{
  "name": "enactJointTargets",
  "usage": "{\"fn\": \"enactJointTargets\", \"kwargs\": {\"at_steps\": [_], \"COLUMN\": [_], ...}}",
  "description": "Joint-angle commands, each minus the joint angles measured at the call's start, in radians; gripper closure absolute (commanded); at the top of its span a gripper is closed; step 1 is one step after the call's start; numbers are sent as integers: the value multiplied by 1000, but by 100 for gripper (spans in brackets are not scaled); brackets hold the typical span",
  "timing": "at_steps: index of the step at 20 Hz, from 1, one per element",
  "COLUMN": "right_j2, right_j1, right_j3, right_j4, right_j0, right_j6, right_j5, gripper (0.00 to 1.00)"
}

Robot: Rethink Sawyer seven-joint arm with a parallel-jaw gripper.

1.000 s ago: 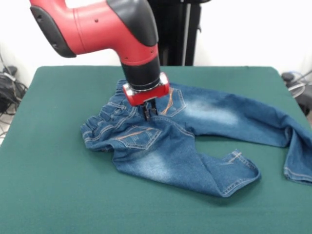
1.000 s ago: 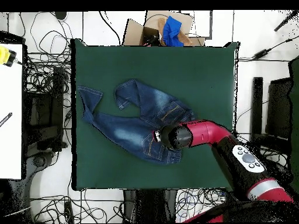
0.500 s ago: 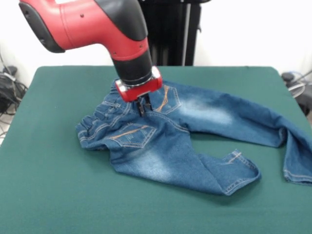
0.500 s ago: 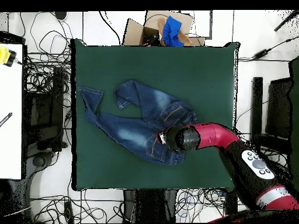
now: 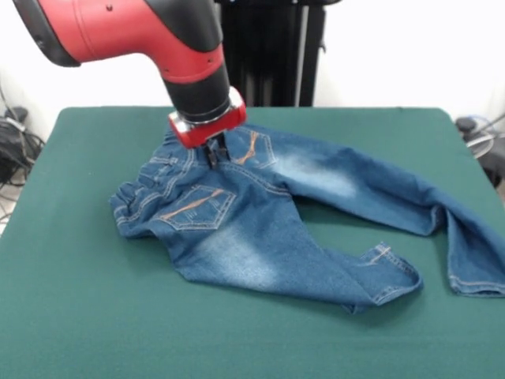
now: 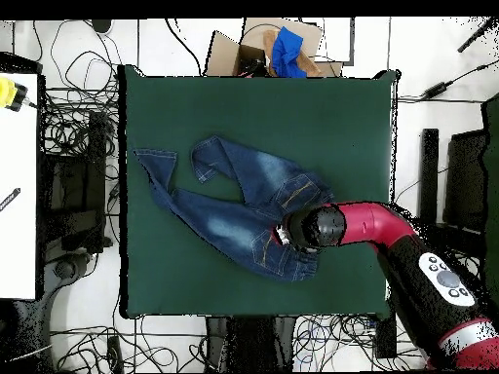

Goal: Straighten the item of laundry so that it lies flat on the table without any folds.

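Gripper [image 5: 216,152]: we see both dark fingers under the red collar in the front view — the jaws are nearly closed, pinching the denim.
Overhead gripper: hidden beneath the arm's [image 6: 326,227] wrist.
Jeans [image 5: 260,225]: the waistband's middle sits behind the arm; one leg's hem is cut off at the front view's right edge.
Table [image 5: 79,316]: near edge cropped by the front view's bottom.
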Motion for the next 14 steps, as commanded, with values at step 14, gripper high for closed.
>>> {"fn": "enactJointTargets", "kwargs": {"at_steps": [14], "right_j2": [74], "right_j1": [-249], "right_j3": [-61], "right_j4": [102], "right_j0": [-6], "right_j6": [-273], "right_j5": [319], "gripper": [100]}}
